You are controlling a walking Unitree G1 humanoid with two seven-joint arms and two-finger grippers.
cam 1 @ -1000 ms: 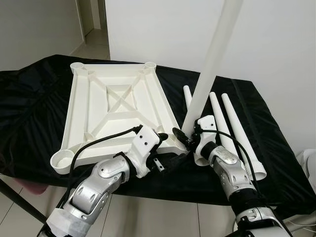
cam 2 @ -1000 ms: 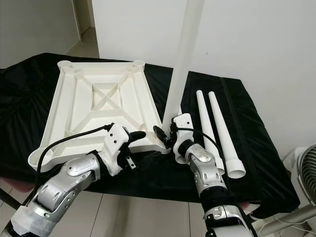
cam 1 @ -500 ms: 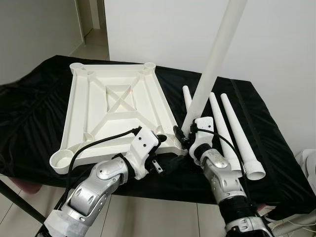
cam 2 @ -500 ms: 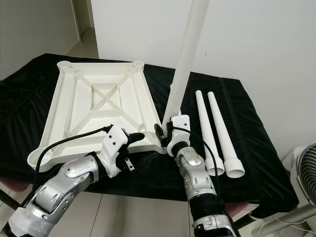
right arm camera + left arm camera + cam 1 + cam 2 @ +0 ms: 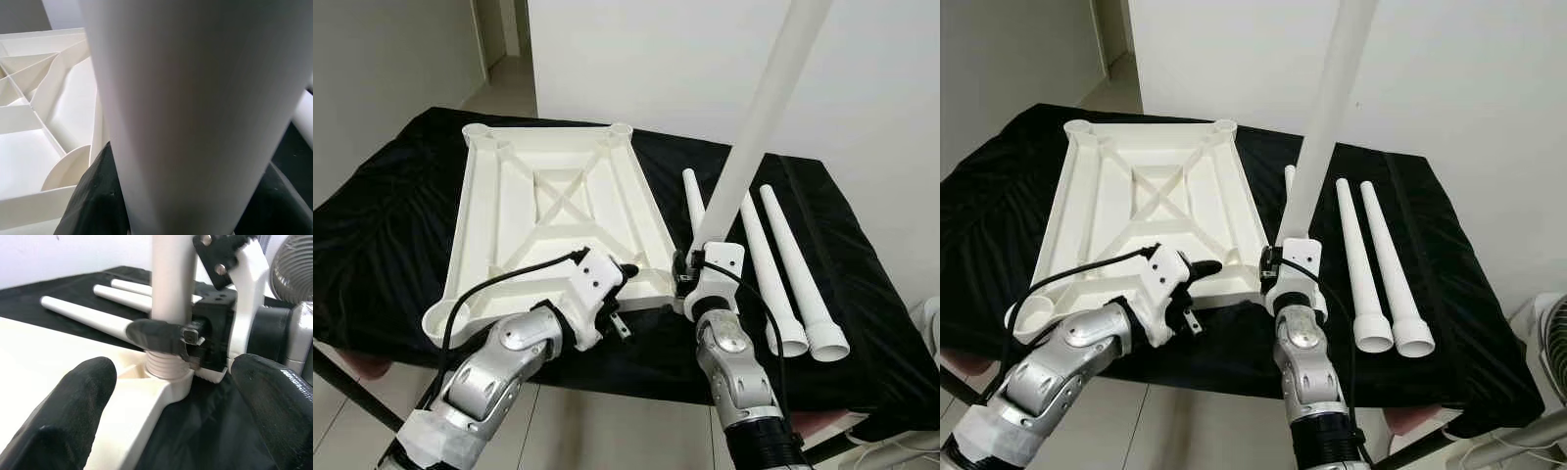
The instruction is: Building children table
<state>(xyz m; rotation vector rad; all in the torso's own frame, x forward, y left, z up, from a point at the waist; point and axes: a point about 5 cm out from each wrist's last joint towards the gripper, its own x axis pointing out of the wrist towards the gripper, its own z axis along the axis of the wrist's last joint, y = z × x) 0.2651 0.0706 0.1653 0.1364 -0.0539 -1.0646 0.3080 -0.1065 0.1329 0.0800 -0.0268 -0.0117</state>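
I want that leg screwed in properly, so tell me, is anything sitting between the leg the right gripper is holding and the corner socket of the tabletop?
Nothing visible does. The right gripper is shut on the upright leg, whose threaded end already sits in the near corner socket of the upturned tabletop. The left gripper hovers open beside that corner.

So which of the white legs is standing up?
The leg held by the right gripper, its threaded end at the tabletop's near corner socket. The other three legs lie flat on the black cloth.
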